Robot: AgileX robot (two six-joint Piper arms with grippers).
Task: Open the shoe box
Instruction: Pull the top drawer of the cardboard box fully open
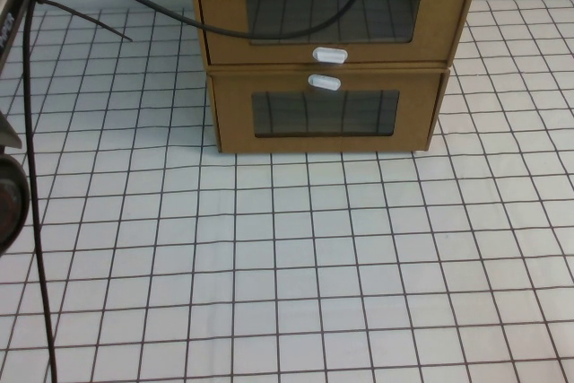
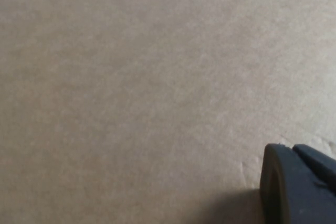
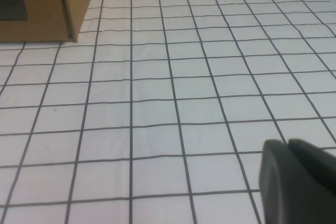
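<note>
Two brown cardboard shoe boxes stand stacked at the far middle of the table, the upper box (image 1: 332,6) on the lower box (image 1: 327,114). Each has a dark window in its front and a white handle, the upper handle (image 1: 329,55) just above the lower handle (image 1: 324,82). Both fronts are closed. My left gripper (image 2: 291,148) is shut, holds nothing and hovers close over a plain cardboard face (image 2: 131,87); the high view does not show it. Over the bare table, apart from the lower box's corner (image 3: 47,9), my right gripper (image 3: 287,142) is shut and empty.
The table (image 1: 296,266) is covered with a white cloth with a black grid. A black cable (image 1: 224,29) runs from the left arm's body (image 1: 9,195) across the upper box's front. A thin loose wire (image 1: 99,22) lies at the far left.
</note>
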